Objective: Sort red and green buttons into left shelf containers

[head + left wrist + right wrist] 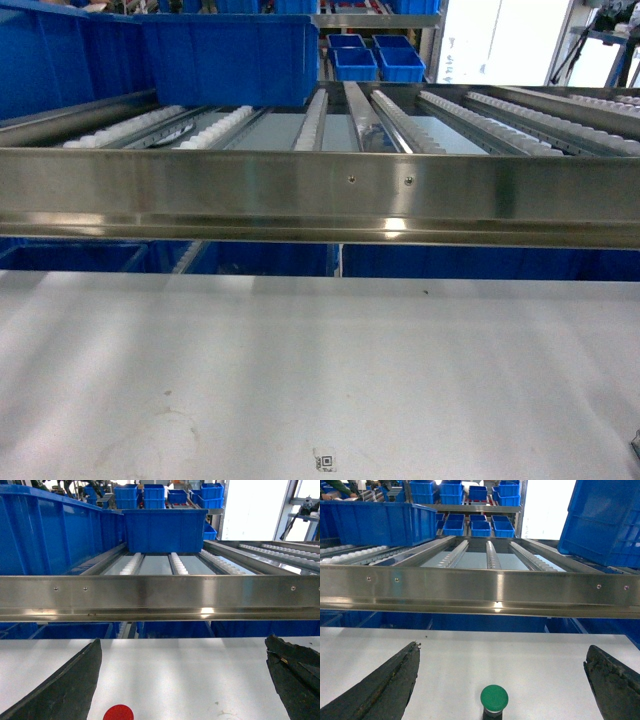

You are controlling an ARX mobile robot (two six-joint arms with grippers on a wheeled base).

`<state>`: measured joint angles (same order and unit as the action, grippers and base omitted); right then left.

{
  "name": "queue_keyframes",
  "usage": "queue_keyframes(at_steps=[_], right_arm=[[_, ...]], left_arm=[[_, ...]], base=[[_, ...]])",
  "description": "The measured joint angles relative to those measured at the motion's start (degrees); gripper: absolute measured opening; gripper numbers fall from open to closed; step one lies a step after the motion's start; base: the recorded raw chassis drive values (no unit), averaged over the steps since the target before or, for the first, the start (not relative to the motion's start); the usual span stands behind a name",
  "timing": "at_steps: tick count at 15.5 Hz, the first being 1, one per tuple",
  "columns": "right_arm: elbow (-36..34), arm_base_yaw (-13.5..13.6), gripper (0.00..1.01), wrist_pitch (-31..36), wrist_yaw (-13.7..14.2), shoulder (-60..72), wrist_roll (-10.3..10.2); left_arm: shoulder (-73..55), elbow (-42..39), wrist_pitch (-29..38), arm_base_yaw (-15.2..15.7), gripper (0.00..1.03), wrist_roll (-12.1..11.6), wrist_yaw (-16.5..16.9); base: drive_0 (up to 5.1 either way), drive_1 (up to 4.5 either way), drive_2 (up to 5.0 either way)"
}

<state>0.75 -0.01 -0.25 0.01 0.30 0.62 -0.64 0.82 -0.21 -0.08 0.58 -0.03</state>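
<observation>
In the left wrist view a red button (118, 713) lies on the white table at the bottom edge, between the fingers and nearer the left one. My left gripper (183, 645) is open and holds nothing. The right wrist view shows a green button (494, 698) standing upright on its black body, roughly centred in my open right gripper (503, 647), touching neither finger. Ahead runs the steel shelf (320, 200), with large blue containers (230, 55) on its rollers at the left. Neither button shows in the head view, only a sliver of my right gripper.
The shelf's front rail (160, 597) crosses just above the table's far edge. A deep blue bin (165, 527) sits on the roller tracks and another (605, 520) tilts at the right. Small blue bins (375, 60) stand far behind. More blue bins sit under the rail.
</observation>
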Motion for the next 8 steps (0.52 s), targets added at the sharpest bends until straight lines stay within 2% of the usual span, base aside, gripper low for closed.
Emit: queue_keyframes(at_steps=[8], right_arm=[[0.0,0.0,0.98,0.0,0.0,0.0,0.0]], left_arm=[[0.02,0.0,0.0,0.0,0.98,-0.02,0.0]], base=[[0.0,0.0,0.0]])
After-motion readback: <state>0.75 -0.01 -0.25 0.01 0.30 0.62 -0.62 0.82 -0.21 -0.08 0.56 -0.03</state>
